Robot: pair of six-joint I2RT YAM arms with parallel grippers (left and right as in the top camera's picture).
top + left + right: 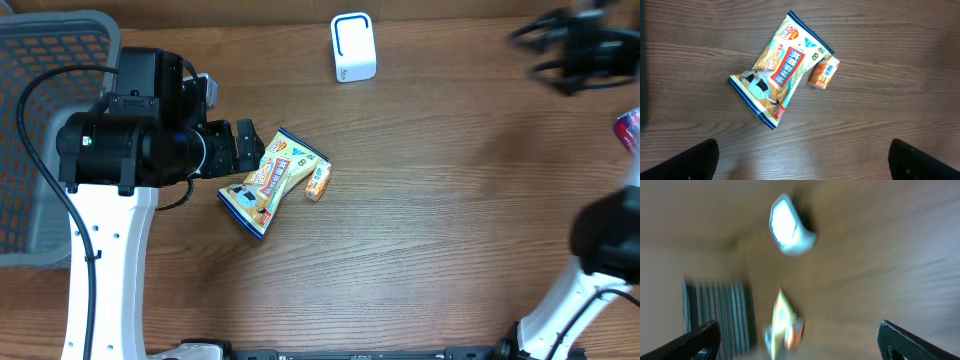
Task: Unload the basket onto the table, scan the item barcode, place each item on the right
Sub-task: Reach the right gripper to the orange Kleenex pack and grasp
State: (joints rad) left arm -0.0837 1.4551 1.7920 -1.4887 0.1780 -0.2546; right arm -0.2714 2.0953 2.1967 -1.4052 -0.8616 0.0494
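Packet point(272, 180) lies flat on the surface, unheld; my left hand point(244, 147) hangs released over it, placed for pickup; right hand point(799, 341) also released.

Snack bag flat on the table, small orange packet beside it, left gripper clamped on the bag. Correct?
Not quite. The left gripper is open and holds nothing; the snack bag lies free on the table with the orange packet beside it. The left wrist view shows this.

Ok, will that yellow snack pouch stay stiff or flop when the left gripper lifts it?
Probably floppy: the snack pouch looks like thin film, narrowed mid-length, so it may sag from an end grip. It lies fairly flat, so likely light. Pushing it could nudge the orange packet beside it.
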